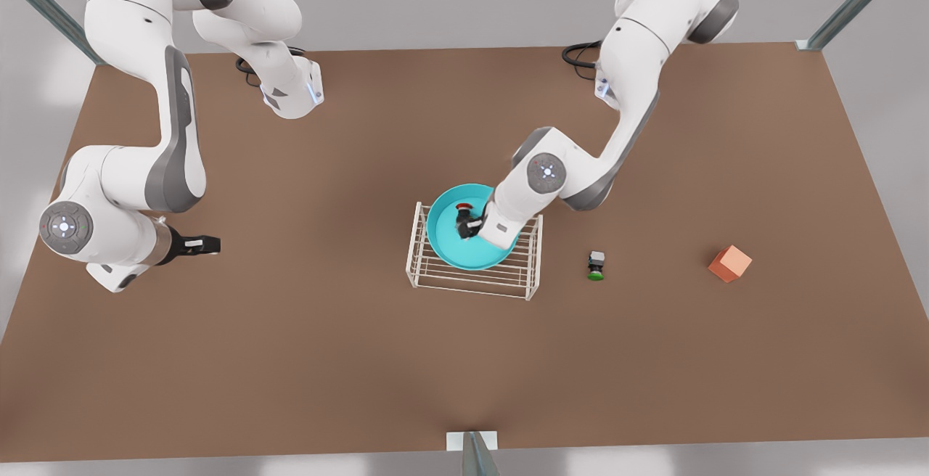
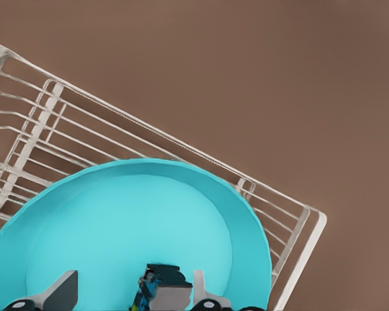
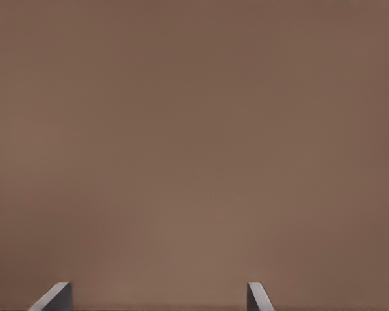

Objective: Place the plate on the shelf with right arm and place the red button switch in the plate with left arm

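round turquoise plate (image 1: 464,247) seated on white wire shelf (image 1: 473,281): done; red-capped button switch (image 1: 464,209) inside plate, left tool (image 1: 468,228) spread beside it; right tool (image 1: 207,245) spread, idle over brown counter (image 1: 290,360) away from shelf.

Red button switch (image 2: 161,289) seemingly half cropped

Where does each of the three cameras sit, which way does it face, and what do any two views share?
Front view: high above the table, looking down on both arms, the shelf, the green-capped switch and the orange cube.
Left wrist view: on the left gripper, looking down into the plate; its open fingers flank the red button switch.
Right wrist view: on the right gripper, waiting open, facing bare table.
Shared: front and left wrist views both show plate on shelf.
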Controlling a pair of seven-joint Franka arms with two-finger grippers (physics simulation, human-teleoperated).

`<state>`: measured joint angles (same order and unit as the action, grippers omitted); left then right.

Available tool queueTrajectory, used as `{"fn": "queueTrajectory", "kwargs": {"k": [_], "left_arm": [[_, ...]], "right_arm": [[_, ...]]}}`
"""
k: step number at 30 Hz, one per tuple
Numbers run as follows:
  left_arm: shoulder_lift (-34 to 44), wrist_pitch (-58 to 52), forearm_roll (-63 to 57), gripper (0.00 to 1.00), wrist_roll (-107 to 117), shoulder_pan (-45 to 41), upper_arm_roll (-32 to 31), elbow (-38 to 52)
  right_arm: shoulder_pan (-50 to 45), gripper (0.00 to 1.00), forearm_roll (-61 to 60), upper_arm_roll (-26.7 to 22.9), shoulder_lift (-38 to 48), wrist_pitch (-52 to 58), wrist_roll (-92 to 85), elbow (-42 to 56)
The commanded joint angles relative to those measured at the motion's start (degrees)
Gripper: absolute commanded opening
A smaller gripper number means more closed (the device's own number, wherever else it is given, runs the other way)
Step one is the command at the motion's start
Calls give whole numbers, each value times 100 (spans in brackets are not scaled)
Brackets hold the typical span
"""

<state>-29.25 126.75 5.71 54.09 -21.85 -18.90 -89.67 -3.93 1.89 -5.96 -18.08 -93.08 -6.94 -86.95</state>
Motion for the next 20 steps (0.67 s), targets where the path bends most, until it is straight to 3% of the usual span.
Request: {"fn": "queueTrajectory", "kwargs": {"k": [1, 3, 6, 10, 11, 12, 13, 20], "left_arm": [[78, -669, -440, 100, 1034, 84, 17, 108], [86, -1168, -879, 100, 788, 277, 35, 529], [649, -3472, -1353, 100, -2050, 1077, 53, 1233], [922, -3991, -1521, 100, -4530, 2088, 158, 1171], [957, -4183, -1050, 100, -6024, 1871, 1074, 1215], [1255, -3852, 343, 100, -6789, 1543, 2382, 979], [2238, -2455, 228, 100, -6833, 1535, 2355, -690], [2064, -2427, 105, 100, -6719, 1535, 2074, -314]], "right_arm": [[-3, 100, -5, -1, 6, 9, -501, 3], [-3, 100, -5, -1, 6, 9, -501, 3], [6, 100, -5, -1, 6, 35, -519, 47], [-3, 100, -5, -1, -3, 26, -501, 55], [-3, 100, -5, -1, -12, 26, -501, 55], [-3, 100, -5, -1, -12, 26, -501, 55], [-3, 100, -5, -1, -12, 18, -501, 55], [-3, 100, -14, -1, -56, 9, -493, 55]]}}
